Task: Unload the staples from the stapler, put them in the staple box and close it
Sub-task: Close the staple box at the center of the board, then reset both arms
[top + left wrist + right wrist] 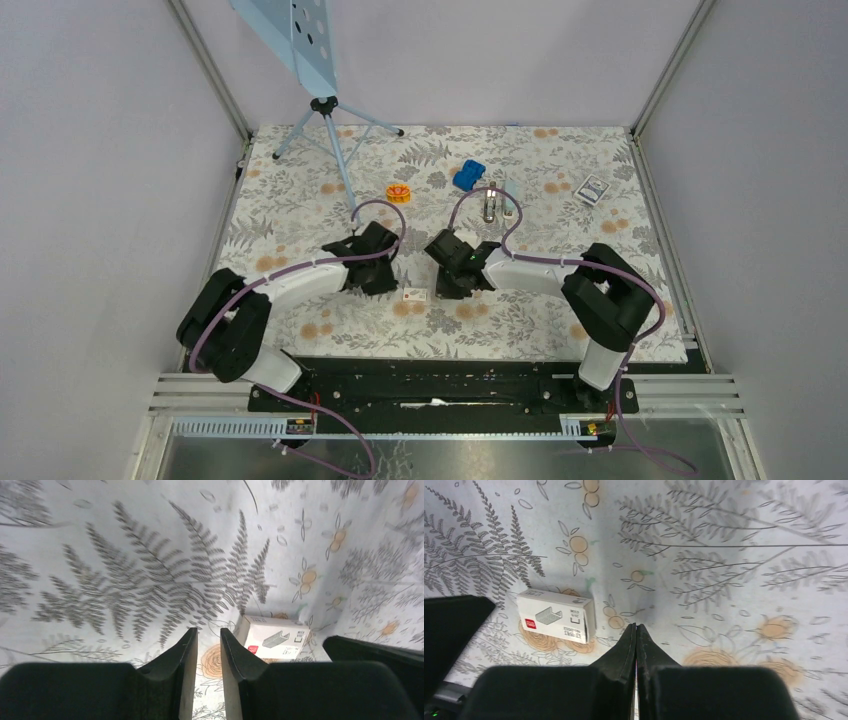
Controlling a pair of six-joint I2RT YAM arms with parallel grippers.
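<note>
- L gripper (208, 634): jaws slightly apart, nothing between, just left of white box (277, 639).
- R gripper (636, 629): jaws closed, empty, just right of box.
- Stapler (490, 204): well beyond box; staples too small to tell.

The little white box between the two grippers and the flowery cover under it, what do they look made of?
Box: likely matte printed cardboard, going by crisp folded edges and a red mark. Cover: a thin printed sheet, cloth or vinyl, I cannot tell which; the fern pattern looks matte.
</note>
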